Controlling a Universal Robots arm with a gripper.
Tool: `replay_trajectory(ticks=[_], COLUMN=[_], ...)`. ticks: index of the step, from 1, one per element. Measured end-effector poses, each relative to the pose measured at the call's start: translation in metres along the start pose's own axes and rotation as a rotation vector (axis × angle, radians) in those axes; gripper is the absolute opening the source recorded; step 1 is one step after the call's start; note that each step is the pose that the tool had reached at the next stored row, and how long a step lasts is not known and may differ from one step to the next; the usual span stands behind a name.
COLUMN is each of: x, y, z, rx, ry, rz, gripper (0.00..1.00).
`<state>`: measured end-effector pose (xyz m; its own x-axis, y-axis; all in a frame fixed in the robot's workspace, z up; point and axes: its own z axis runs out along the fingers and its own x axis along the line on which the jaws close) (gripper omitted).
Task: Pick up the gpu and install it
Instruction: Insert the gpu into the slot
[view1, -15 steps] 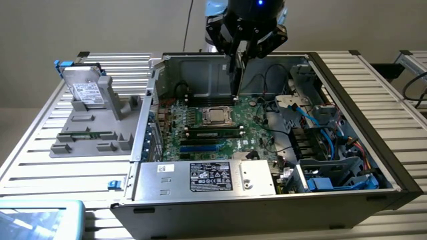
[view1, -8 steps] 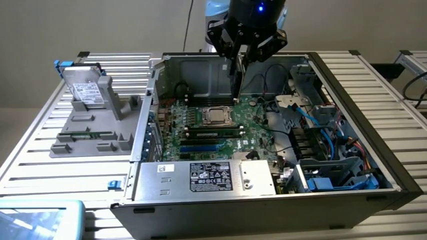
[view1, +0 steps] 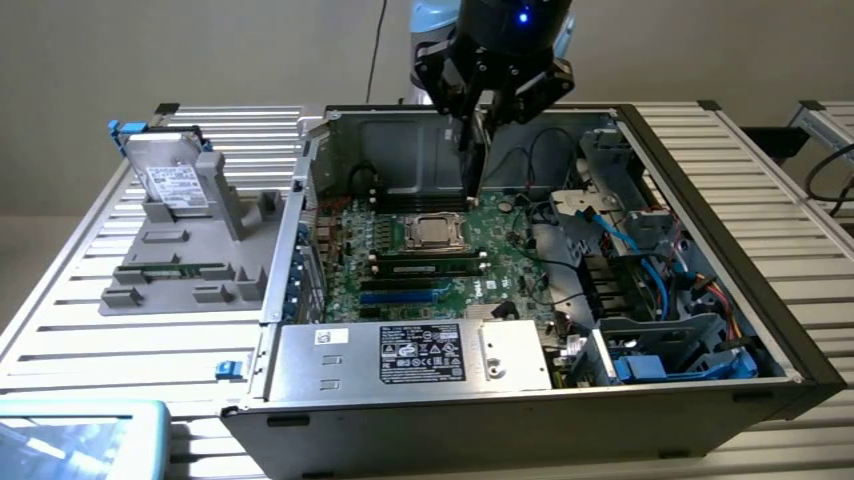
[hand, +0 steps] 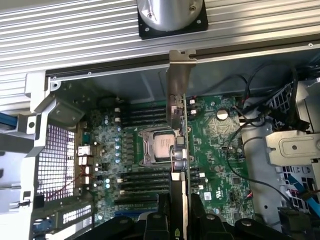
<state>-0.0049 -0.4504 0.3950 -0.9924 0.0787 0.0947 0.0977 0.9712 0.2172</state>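
1. Exterior view: your gripper (view1: 478, 108) stood above the open computer case (view1: 761, 290), which sat on the slatted bench (view1: 80, 330) from its middle toward the exterior view's right edge.
2. The pincer was drawn in narrow and clamped on the gpu (view1: 473, 160). The card hung edge-on and upright below the fingers, reaching down into the case near its far wall.
3. In the wrist view, the gpu (hand: 178, 135) ran straight out from the gripper (hand: 178, 220). Its silver end bracket (hand: 181, 60) was at the far end, and the card crossed in front of the CPU socket (hand: 161, 146) on the motherboard (hand: 215, 150).
4. Your pick-up was done, since the card was off the bench and in the grip.
5. The install was left. In the exterior view the card hung over the far part of the motherboard (view1: 514, 290), by the CPU socket (view1: 430, 230). It was well apart from the blue expansion slots (view1: 400, 297) nearer the power supply (view1: 414, 355). I judged it seated in nothing.
6. The hard drive (view1: 174, 180) stood in its grey holder (view1: 187, 270) near the bench's far corner on the exterior view's left, untouched.
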Motion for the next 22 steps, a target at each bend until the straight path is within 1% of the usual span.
replay_trajectory(ticks=[2, 5, 7, 9, 10, 11, 15, 18, 20, 22], x=[0.0, 0.0, 0.0, 0.0, 0.0, 0.0, 0.0, 0.0, -0.0001, 0.0], y=[0.0, 0.0, 0.0001, 0.0, 0.0, 0.0, 0.0, 0.0, 0.0001, 0.0001], z=[-0.0001, -0.0002, 0.0, 0.0001, 0.0, 0.0, 0.0, 0.0, 0.0, 0.0], rx=[0.0025, 0.0037, 0.0008, 0.001, -0.0009, -0.0051, -0.0252, -0.0372, -0.0419, -0.0434], ry=[0.0084, 0.021, 0.0294, 0.0354, 0.0388, 0.0418, 0.0534, 0.0631, 0.0706, 0.0792], rz=[-0.034, -0.085, -0.12, -0.146, -0.16, -0.173, -0.224, -0.267, -0.297, -0.332], gripper=[0.28, 0.28, 0.28, 0.28, 0.28, 0.28, 0.28, 0.28, 0.28, 0.28])
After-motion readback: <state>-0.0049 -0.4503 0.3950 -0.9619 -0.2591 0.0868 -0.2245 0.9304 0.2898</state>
